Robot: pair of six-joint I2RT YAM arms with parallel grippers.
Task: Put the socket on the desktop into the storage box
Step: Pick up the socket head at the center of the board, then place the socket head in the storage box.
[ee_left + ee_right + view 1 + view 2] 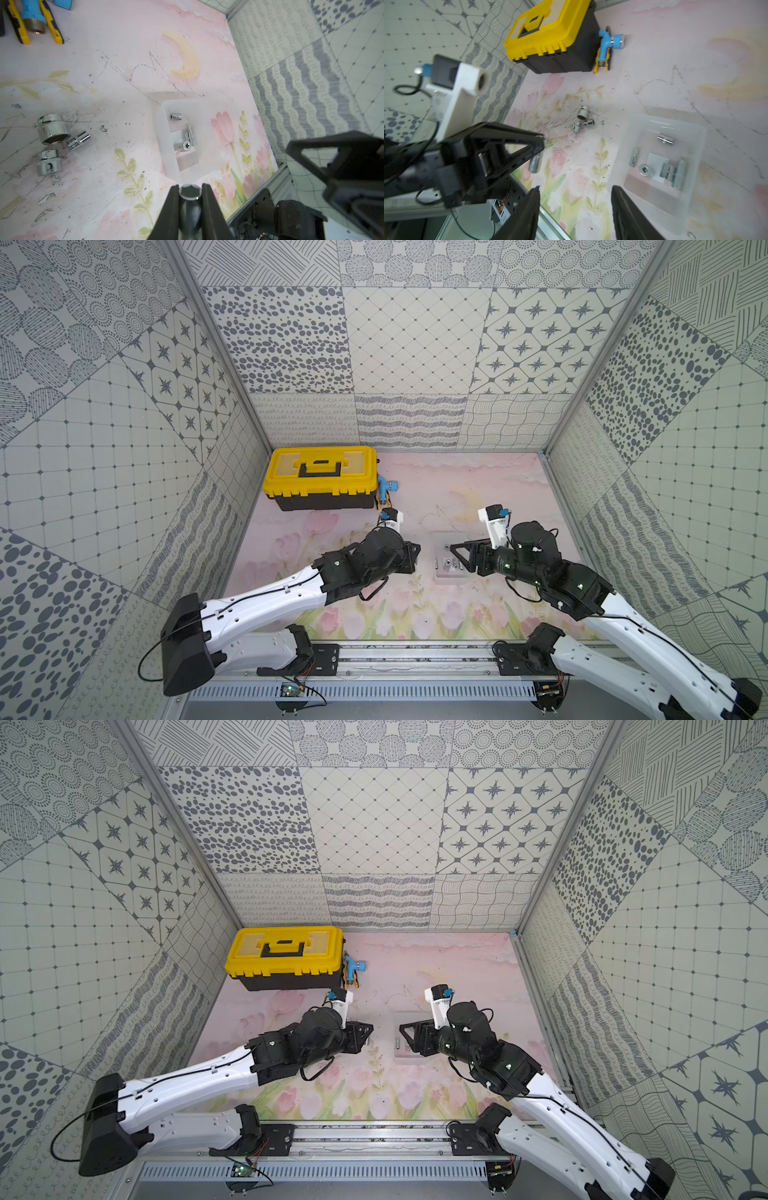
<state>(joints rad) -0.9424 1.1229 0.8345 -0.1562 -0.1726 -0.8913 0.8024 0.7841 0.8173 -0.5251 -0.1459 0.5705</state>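
Left jaws clamped on a chrome socket [190,195]; storage box [164,133] straight ahead of their tips, clear gap; right jaws apart, empty.
Top views: box sits on the bench [415,497] between both jaws, the right ones nearer. Left wrist: socket is a smooth shiny cylinder, long axis along the jaws, hex mouth forward; the box is a translucent whitish shallow tray with several sockets inside; loose sockets [53,131] lie well off to one side. Right wrist: nothing between the jaws, box beside them. Likely next: bring the jaws together, hand the socket over to the right ones.
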